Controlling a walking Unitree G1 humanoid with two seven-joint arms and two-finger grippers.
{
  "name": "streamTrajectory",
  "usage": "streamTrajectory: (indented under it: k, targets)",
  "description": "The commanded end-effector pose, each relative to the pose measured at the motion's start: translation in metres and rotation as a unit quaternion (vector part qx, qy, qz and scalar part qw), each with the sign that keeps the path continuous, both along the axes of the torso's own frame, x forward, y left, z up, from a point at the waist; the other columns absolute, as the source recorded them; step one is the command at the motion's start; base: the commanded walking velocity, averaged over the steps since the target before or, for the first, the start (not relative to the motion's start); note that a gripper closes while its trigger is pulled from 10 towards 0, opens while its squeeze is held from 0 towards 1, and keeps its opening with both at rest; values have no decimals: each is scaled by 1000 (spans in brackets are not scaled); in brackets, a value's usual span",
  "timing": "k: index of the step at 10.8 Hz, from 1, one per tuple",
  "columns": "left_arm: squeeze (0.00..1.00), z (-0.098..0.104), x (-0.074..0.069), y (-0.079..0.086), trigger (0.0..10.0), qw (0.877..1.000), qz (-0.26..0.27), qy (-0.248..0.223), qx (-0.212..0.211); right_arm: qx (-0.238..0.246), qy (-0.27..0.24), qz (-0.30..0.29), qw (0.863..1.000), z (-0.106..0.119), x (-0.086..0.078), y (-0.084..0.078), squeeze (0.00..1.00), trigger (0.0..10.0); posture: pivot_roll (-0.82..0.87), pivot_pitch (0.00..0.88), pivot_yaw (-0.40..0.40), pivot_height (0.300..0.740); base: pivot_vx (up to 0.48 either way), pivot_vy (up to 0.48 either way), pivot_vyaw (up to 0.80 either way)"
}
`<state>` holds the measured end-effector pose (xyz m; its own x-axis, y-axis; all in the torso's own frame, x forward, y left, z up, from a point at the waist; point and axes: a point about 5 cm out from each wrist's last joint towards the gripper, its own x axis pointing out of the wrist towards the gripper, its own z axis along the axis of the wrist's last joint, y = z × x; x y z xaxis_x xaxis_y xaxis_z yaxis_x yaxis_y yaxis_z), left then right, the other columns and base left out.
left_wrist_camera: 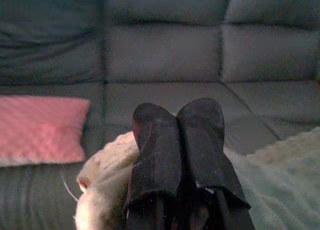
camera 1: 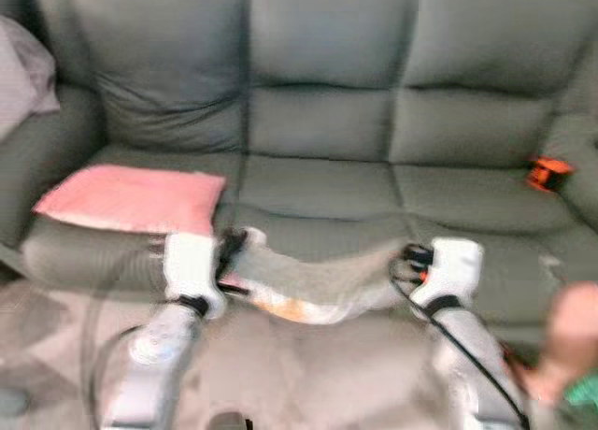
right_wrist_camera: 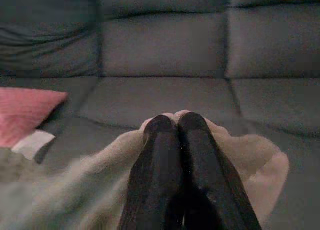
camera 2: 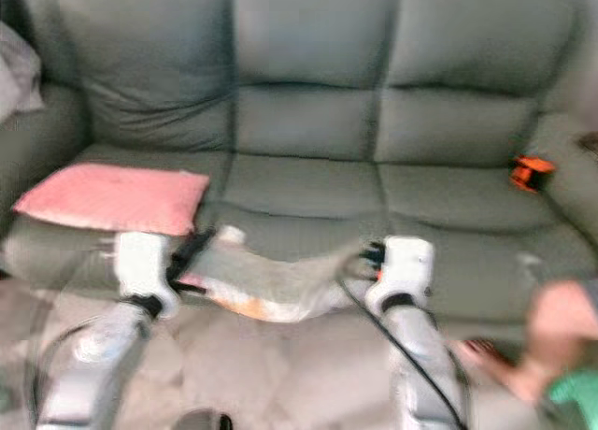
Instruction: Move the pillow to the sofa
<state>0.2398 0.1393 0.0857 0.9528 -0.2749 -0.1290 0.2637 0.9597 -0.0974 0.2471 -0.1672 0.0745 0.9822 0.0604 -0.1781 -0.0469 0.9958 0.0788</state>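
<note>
A limp beige-grey pillow (camera 1: 318,282) with an orange patch hangs between my two grippers, just in front of the grey sofa (camera 1: 318,121). My left gripper (camera 1: 227,255) is shut on the pillow's left end (left_wrist_camera: 107,190). My right gripper (camera 1: 409,262) is shut on its right end (right_wrist_camera: 250,165). In both wrist views the black fingers (left_wrist_camera: 177,155) are pressed together over the fabric, pointing at the sofa seat. A pink pillow (camera 1: 135,198) lies flat on the sofa's left seat.
A small orange object (camera 1: 548,173) lies on the sofa's right seat. A person's leg (camera 1: 570,341) is at the lower right. Light cloth (camera 1: 23,70) is draped on the left armrest. The middle seat cushions (camera 1: 318,192) are bare.
</note>
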Motion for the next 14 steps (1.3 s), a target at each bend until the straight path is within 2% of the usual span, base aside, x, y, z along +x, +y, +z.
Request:
streamTrajectory:
  k: [1, 8, 14]
  targets:
    - [0, 7, 1, -12, 10000, 1000, -24, -14, -10, -8, -13, -13, 1000, 5, -1, -9, 0, 10000, 8, 0, -9, 740, 270, 0, 450]
    - [0, 5, -1, -14, 10000, 1000, -26, -9, -11, 0, -3, -19, 1000, 2, -2, -10, 0, 10000, 5, 0, -11, 740, 258, 0, 0]
    - [0, 4, 0, -15, 10000, 1000, -28, -4, -10, 4, 1, -22, 1000, 2, -2, -10, 0, 10000, 5, 0, -11, 740, 0, 0, -764]
